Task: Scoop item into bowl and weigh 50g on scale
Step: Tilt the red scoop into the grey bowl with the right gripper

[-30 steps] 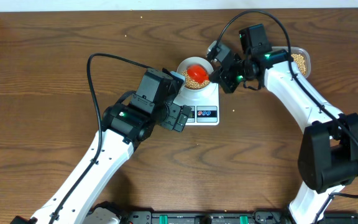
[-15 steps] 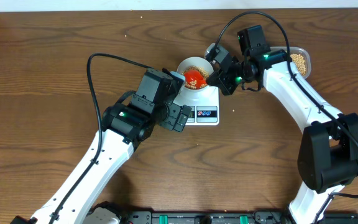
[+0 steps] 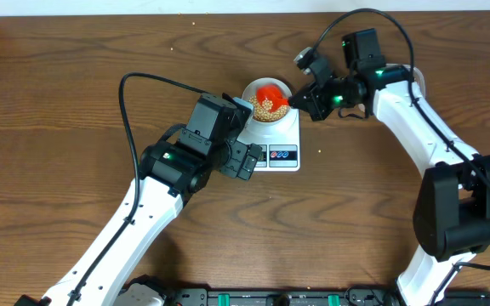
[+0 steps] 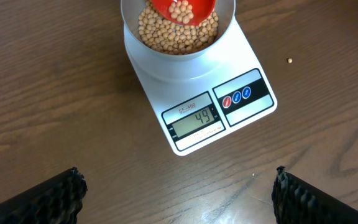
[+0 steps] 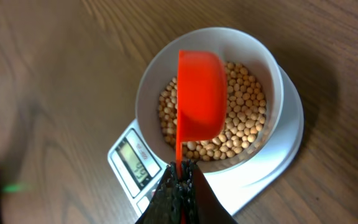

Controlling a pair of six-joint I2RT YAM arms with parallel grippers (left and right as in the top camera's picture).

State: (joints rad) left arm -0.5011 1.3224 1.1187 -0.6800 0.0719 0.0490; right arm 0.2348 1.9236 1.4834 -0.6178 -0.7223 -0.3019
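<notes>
Near the table's far edge, the bowl (image 5: 263, 56) of beans (image 5: 244, 134) sits on the scale (image 4: 185, 87), its display (image 4: 194, 119) reading 49. Right jaws, pinching a red scoop (image 5: 201, 93) by its handle, hold it over the bowl, probably to take a few out. Left jaws hang spread, empty.
</notes>
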